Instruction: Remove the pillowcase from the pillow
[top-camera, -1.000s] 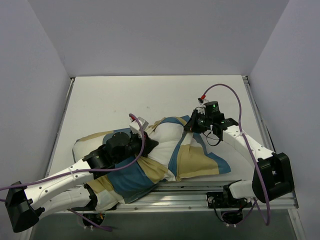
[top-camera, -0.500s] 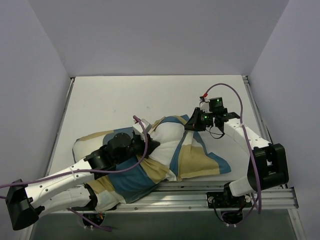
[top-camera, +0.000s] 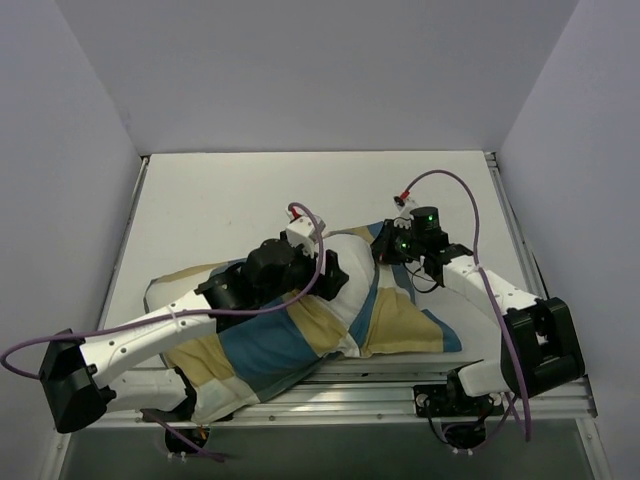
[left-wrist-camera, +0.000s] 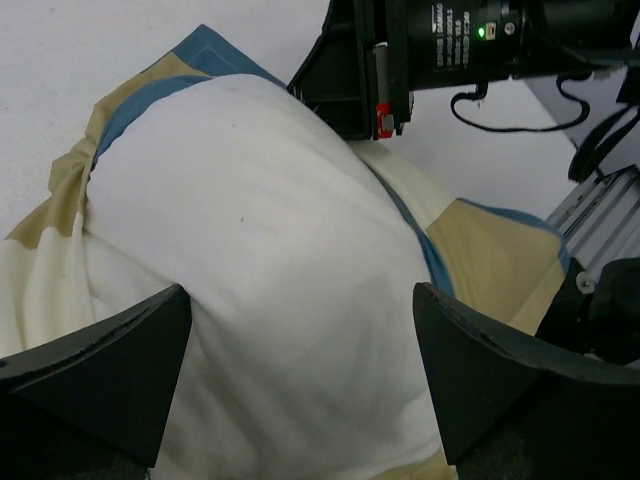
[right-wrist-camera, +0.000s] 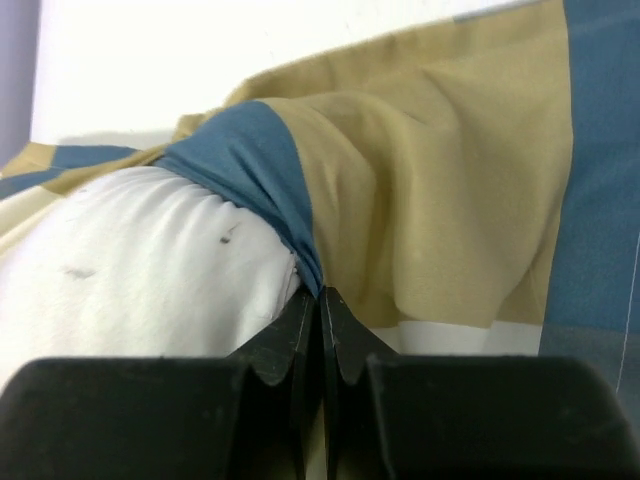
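The white table (top-camera: 220, 200) takes up most of the overhead view. The pillow (top-camera: 352, 258) lies across its near half, running from the near-left corner toward the middle-right. Nearly all of it sits inside the pillowcase (top-camera: 270, 345), so from above you mostly see blue, tan and cream blocks, with the near edge hanging over the metal rail (top-camera: 400, 385).

The bare white part shows at the far end. In the left wrist view it's a big plump bulge (left-wrist-camera: 270, 250) with the patterned cover (left-wrist-camera: 490, 260) bunched up around it. The right wrist view shows the same thing: white stuffing (right-wrist-camera: 130, 260) poking out past a blue hem, and tan cloth (right-wrist-camera: 420, 180) draped to the right of it.

The left arm (top-camera: 150, 335) reaches in diagonally over the covered pillow. The right arm (top-camera: 480, 285) comes in from the right side.

The left gripper (left-wrist-camera: 300, 380) has its fingers (left-wrist-camera: 100, 380) spread wide, with the white bulge sitting between them. I honestly can't tell if they're pressing into it. The right gripper (right-wrist-camera: 320, 310) has its fingers (right-wrist-camera: 285, 335) squeezed tight together, pinching the blue edge of the pillowcase right where it meets the white. From above, that gripper (top-camera: 385, 250) sits at the far-right corner of the pillow, close to the left one (top-camera: 330, 275).

A purple cable (top-camera: 440, 176) loops above the right wrist.
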